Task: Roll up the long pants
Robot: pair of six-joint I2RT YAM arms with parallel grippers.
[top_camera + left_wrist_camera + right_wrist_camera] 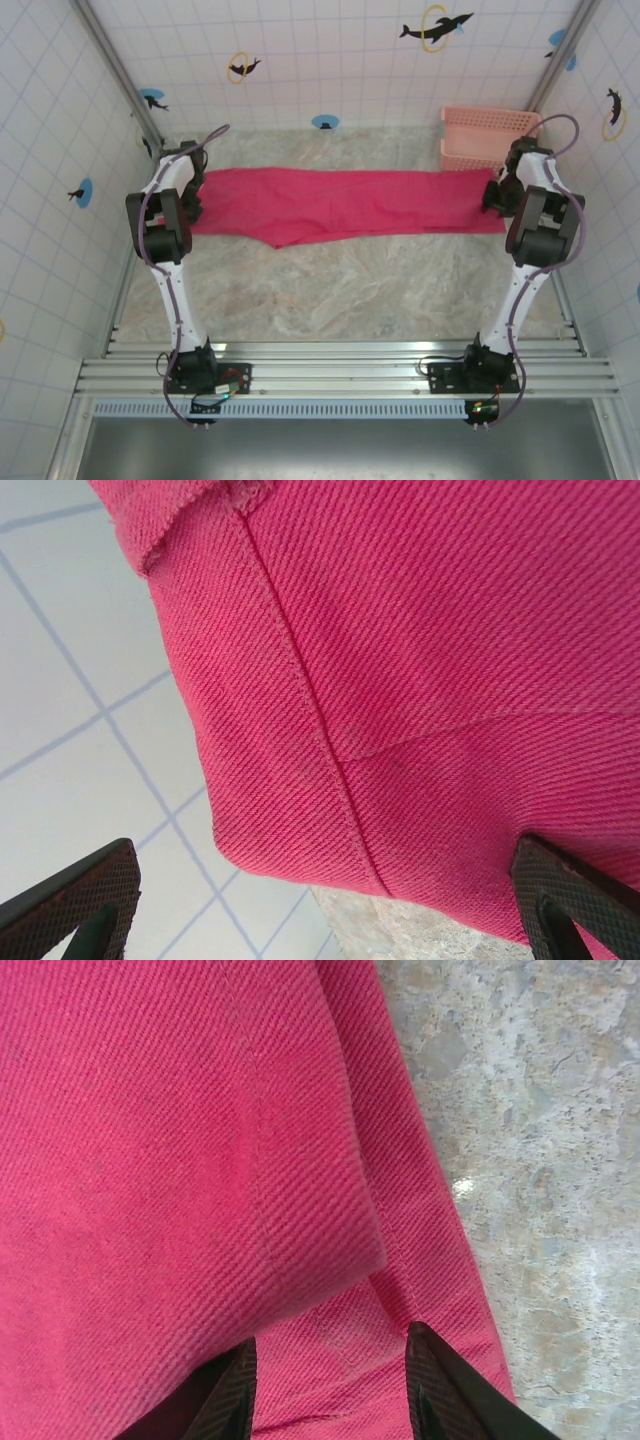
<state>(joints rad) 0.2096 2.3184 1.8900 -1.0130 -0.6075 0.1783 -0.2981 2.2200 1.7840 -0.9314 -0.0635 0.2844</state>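
1. Top view: the long pants point(350, 205) lie flat and unrolled across the far side of the table point(330, 300), so I judge the whole roll is yet to do. The left gripper point(190, 205) is at their left end and the right gripper point(495, 195) at their right end. A pink basket point(485, 135) sits just beyond the right end and may crowd that arm.
2. Left wrist: the jaws stand wide apart over the seamed cloth, holding nothing.
3. Right wrist: the jaws are narrower but apart, astride the hem, with no visible pinch.
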